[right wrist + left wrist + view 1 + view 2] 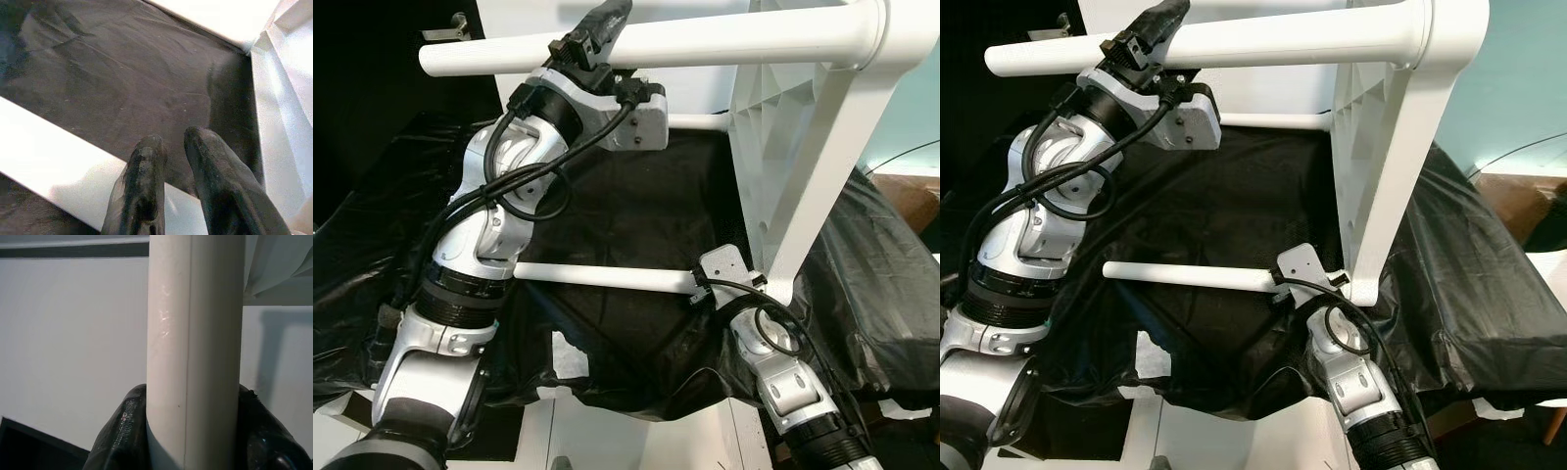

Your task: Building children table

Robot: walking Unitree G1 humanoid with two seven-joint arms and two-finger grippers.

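Left eye view looks down past two silver arms onto a white plastic children's table (803, 147) tipped on its side over a black plastic sheet (636, 215).

Nearest, low on the right, the right gripper (171, 161) reaches toward the lower leg (607, 278), a thin white tube that lies level just above the sheet and meets the table's frame at its right end. In the right wrist view the two black fingers (142, 186) stand close together with only a narrow gap between them and nothing pinched; their tips lie over the white tube and the dark sheet beyond it.

Higher up and farther back on the left, the left arm bends upward to the upper leg (705, 41), a thick white tube that runs level across the top of the view and joins the frame's corner at the right. The left gripper (597, 37) is clamped around this tube near its left half. In the left wrist view the tube (195, 357) sits squarely between the black fingers (122, 431), which press on both sides.

Behind the table stands a white wall panel (73, 333).
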